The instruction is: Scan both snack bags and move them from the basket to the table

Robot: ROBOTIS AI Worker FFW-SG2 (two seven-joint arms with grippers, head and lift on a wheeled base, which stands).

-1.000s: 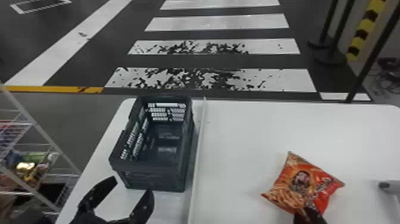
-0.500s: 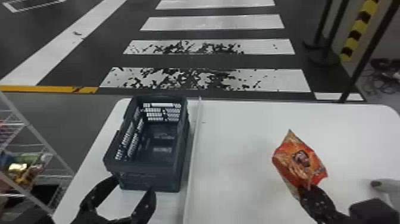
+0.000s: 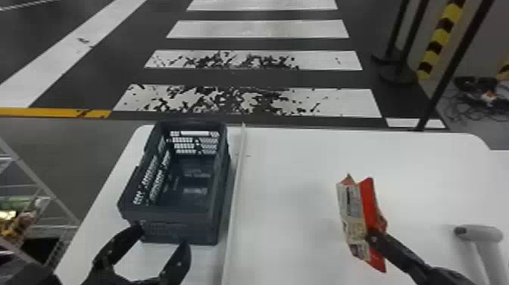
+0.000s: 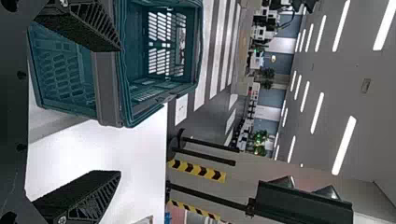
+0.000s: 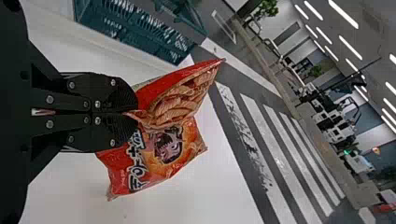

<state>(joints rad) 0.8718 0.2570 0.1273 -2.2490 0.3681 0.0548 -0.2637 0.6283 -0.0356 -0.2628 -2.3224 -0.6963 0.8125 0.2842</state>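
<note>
Head view: bag [image 3: 352, 216] is pinched by right gripper [image 3: 373, 237], seemingly held off the tabletop [image 3: 291, 159], between basket [image 3: 166, 214] and the grey device [image 3: 479, 233] toward the right edge. Basket is set by the left edge; left gripper [image 3: 161, 238] is spread at its near end, nothing gripped. Left wrist view: fingers wide apart, basket seen beyond. Right wrist view: fingers pressed together on a fold of the bag, film bent sharply there. Probably light, floppy, slippery film with crushable contents; best gripped by a seam or loose edge, squeezed gently, kept off the filled middle.
</note>
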